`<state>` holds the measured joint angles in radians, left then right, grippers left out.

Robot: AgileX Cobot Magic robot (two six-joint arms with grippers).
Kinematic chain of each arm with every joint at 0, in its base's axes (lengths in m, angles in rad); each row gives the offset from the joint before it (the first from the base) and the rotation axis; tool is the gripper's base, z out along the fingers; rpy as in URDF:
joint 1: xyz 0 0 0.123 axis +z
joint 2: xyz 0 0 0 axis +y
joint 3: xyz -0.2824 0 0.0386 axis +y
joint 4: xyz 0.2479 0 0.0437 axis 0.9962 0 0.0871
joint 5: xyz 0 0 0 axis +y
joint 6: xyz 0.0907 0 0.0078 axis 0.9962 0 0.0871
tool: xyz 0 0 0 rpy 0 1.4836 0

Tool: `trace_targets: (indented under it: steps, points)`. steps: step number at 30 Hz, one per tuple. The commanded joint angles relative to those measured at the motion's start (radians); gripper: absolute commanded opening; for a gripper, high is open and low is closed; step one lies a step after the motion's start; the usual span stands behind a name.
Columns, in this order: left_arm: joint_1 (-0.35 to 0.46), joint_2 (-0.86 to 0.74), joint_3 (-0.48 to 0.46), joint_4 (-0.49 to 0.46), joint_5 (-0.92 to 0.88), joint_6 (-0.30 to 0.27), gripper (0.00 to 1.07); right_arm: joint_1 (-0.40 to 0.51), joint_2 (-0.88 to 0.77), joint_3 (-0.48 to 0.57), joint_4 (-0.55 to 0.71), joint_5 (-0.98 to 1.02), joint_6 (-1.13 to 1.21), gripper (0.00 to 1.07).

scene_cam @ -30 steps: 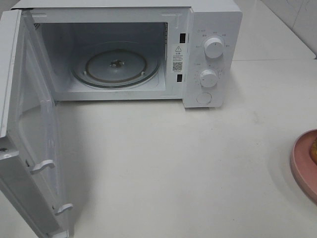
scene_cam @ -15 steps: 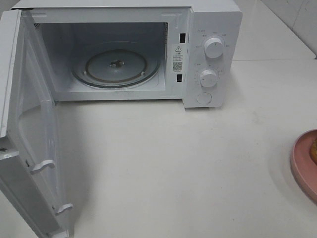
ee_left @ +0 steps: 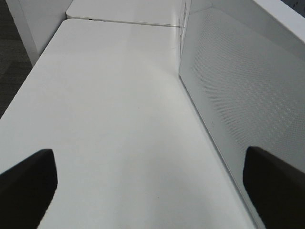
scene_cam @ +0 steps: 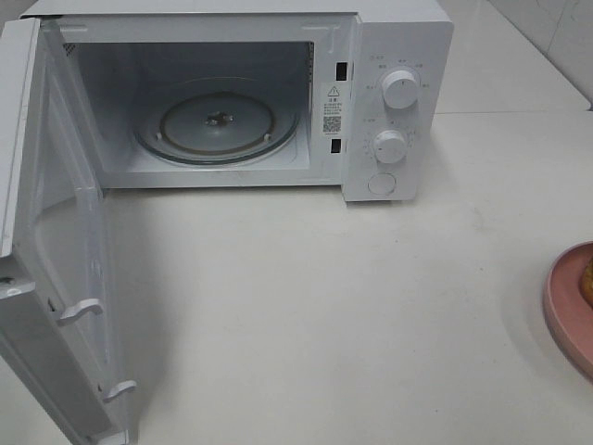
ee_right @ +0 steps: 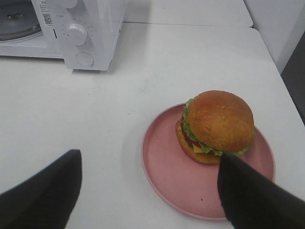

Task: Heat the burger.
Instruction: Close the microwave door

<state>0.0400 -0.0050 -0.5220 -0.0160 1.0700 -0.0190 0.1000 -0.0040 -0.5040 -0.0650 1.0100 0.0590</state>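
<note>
The burger, with a golden-brown bun, green lettuce and yellow cheese, stands on a round pink plate on the white table. In the exterior view only a sliver of the burger and the plate's rim show at the right edge. My right gripper hovers open above the table just short of the plate, nothing between its fingers. My left gripper is open over bare table beside the microwave door. Neither gripper shows in the exterior view.
The white microwave stands at the back with its door swung wide open to the left. Its glass turntable holds nothing. Two knobs and a button sit on its right panel. A wall runs along the right.
</note>
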Motion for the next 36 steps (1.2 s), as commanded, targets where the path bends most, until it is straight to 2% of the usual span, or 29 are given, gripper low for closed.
trace_targets:
  steps: [1, 24, 32, 34, 35, 36]
  points:
    - [-0.001, -0.018, 0.004, 0.0, -0.001, 0.002, 0.98, -0.007, -0.027, 0.003, 0.002, -0.014, -0.008, 0.76]
    - [-0.001, -0.018, 0.004, -0.002, -0.002, 0.003, 0.98, -0.007, -0.027, 0.003, 0.002, -0.014, -0.008, 0.76]
    - [-0.001, 0.022, -0.025, -0.004, -0.065, 0.002, 0.96, -0.007, -0.027, 0.003, 0.002, -0.014, -0.008, 0.76]
    - [-0.001, 0.067, -0.025, 0.002, -0.108, 0.002, 0.85, -0.007, -0.027, 0.003, 0.002, -0.014, -0.008, 0.76]
    - [-0.001, 0.067, -0.025, 0.002, -0.108, 0.002, 0.85, -0.007, -0.027, 0.003, 0.002, -0.014, -0.008, 0.76]
    - [-0.001, 0.099, -0.025, 0.003, -0.142, 0.002, 0.72, -0.007, -0.027, 0.003, 0.002, -0.014, -0.008, 0.76]
